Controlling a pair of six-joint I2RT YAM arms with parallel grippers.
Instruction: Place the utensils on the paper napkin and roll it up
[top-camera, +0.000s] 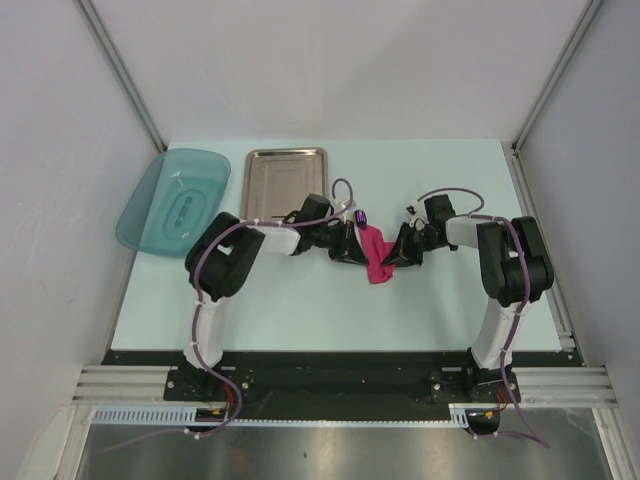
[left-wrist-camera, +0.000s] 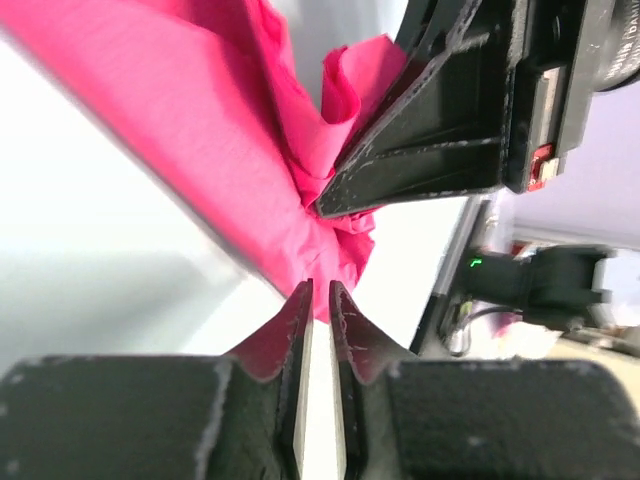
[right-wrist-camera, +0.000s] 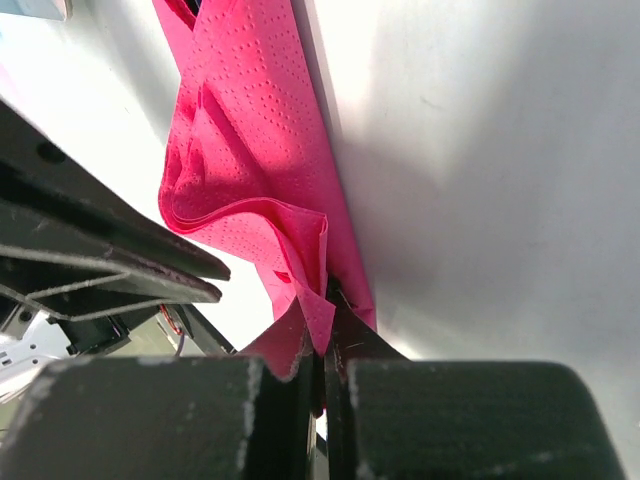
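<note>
Top external view: the crumpled magenta-pink paper napkin lies mid-tabletop, between the left tool and the right tool, near the rectangular steel tray.

Left wrist view: the left tool's fingers are nearly together, just over the napkin's edge.

Right wrist view: the right tool's fingers are together, clamped on a napkin fold.

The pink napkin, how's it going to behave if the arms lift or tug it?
Probably floppy: the paper napkin bunches into crumpled folds where the right gripper pinches it. It is likely very light, being thin dimpled paper. It could tear if tugged hard, since it is pinched at one small spot.
</note>
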